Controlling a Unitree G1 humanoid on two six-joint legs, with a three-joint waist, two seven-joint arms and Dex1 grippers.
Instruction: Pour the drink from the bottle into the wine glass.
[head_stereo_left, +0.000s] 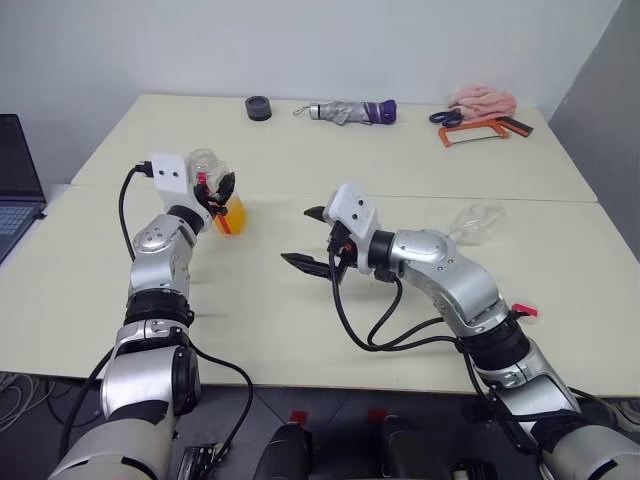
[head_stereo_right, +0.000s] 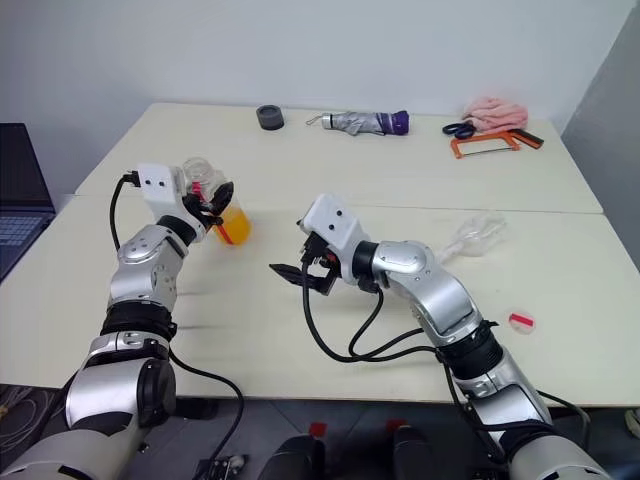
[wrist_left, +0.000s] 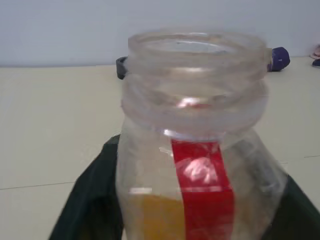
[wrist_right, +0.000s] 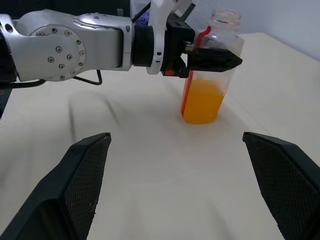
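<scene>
Left eye view: two cream tables (head_stereo_left: 300, 310) butt together under a pale wall. At left centre the bottle (head_stereo_left: 222, 195) stands uncapped with drink (wrist_right: 202, 102) in its lower half, the left gripper (head_stereo_left: 218, 195) around it, grip uncertain. The right gripper (head_stereo_left: 308, 238) gapes mid-frame. The wine glass (head_stereo_left: 476, 222) lies right of centre.
</scene>
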